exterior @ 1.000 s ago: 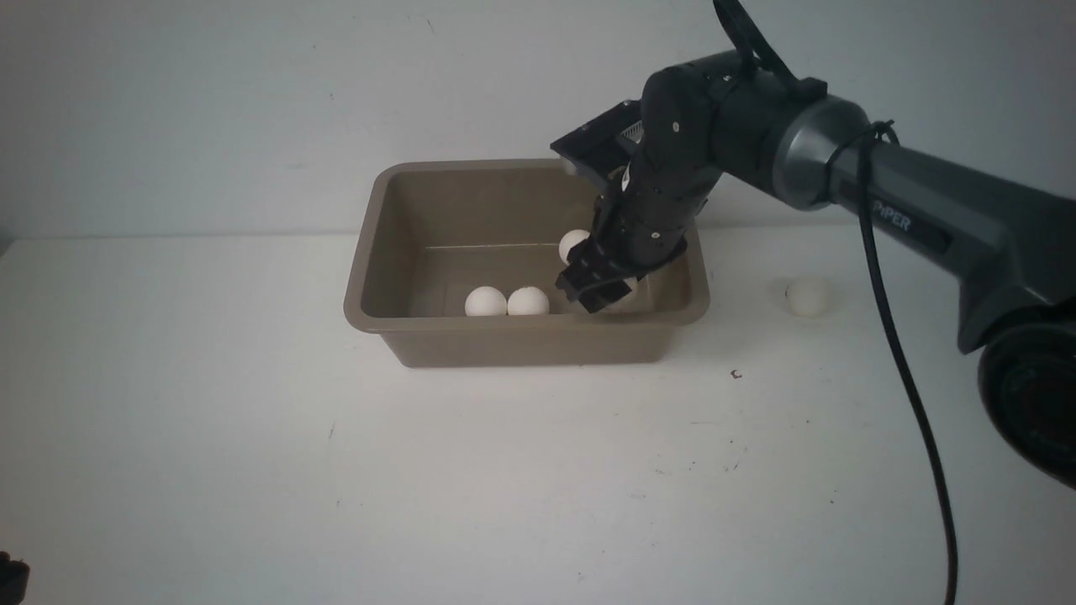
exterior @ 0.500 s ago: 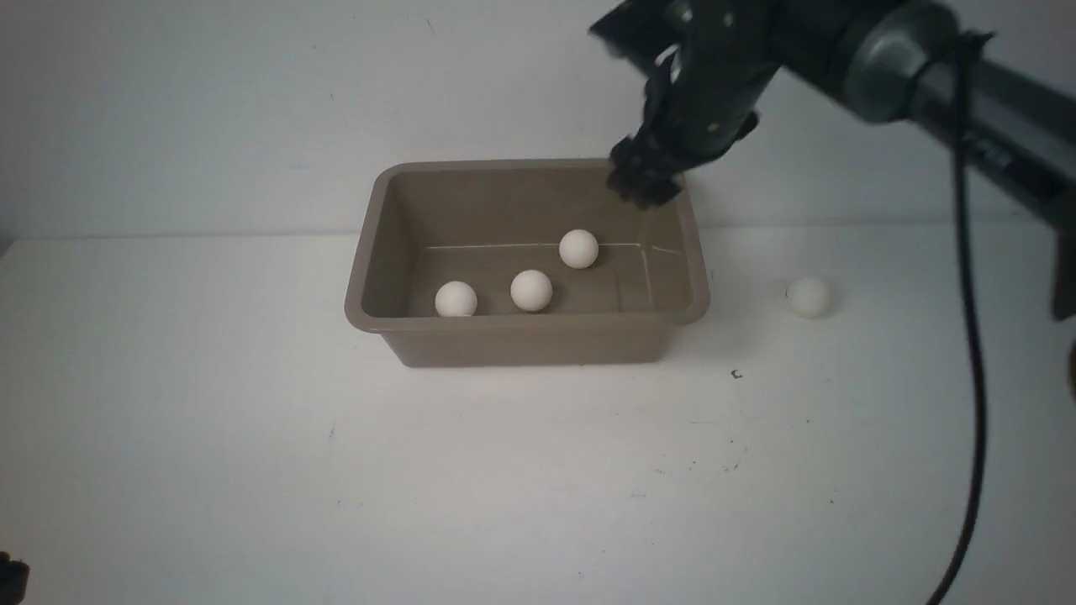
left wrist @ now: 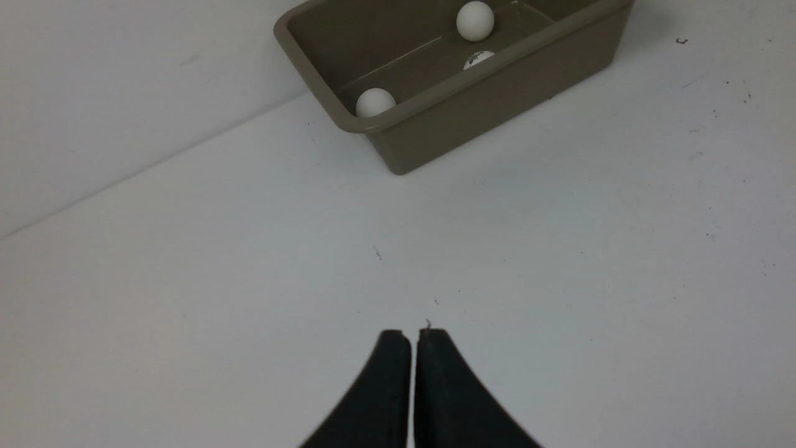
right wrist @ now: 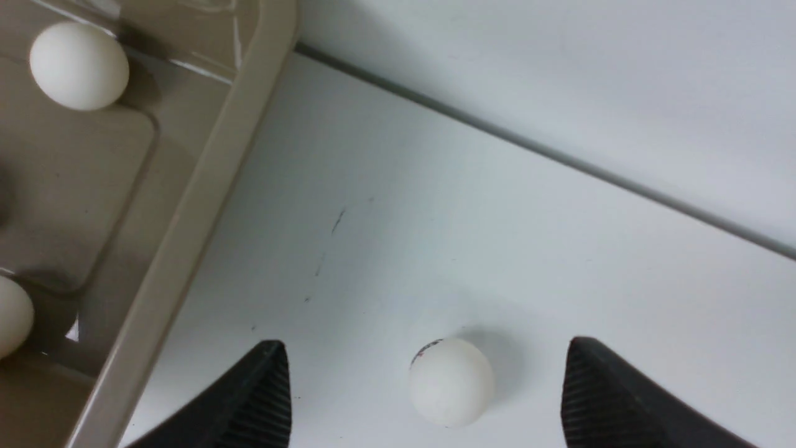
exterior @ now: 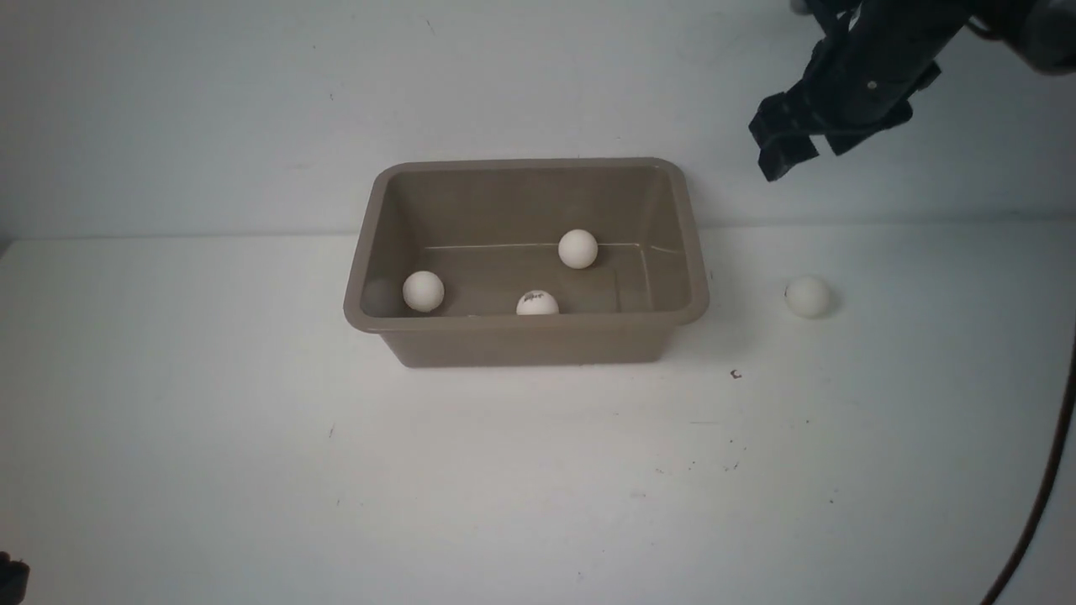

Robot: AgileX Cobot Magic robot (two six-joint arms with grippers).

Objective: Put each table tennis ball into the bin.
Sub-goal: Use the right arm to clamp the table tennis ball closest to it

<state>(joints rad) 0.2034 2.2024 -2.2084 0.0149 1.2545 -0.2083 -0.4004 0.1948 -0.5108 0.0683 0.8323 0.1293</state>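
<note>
Your left tool [left wrist: 413, 339] is nearest you, high over the surface [left wrist: 559, 261]. Its two dark fingers are pressed together with only a hairline gap between them, and they hold nothing.

Ahead of that tool and off to its right, well apart from the closed fingertips, the bin [exterior: 521, 323] stands upright on the surface. Three white balls lie on its floor, none touching another:
- **Logo ball:** The logo ball [exterior: 536, 303] has a small dark print on top. It rests against the bin's near wall, and the rim half hides it in the front view.
- **Left-end ball:** The left-end ball [exterior: 423, 291] lies close to the end wall on the left tool's side.
- **Far ball:** The far ball [exterior: 577, 249] sits deeper in, by the line where the floor meets the far wall.

Past the bin's other end, the loose ball [exterior: 808, 297] lies on the bare surface. It is clear of the rim and does not touch the bin.

Your right tool [exterior: 811, 151] hangs high above that loose ball, well clear of the surface. Its fingers are spread wide and grip nothing. In the right wrist view the loose ball shows between the two ribbed fingertips, far below them, with a small dark mark near its edge. From this tool the bin lies down and to its left. The bin's end rim runs along the edge of that wrist view, and two of the balls inside the bin show there.
</note>
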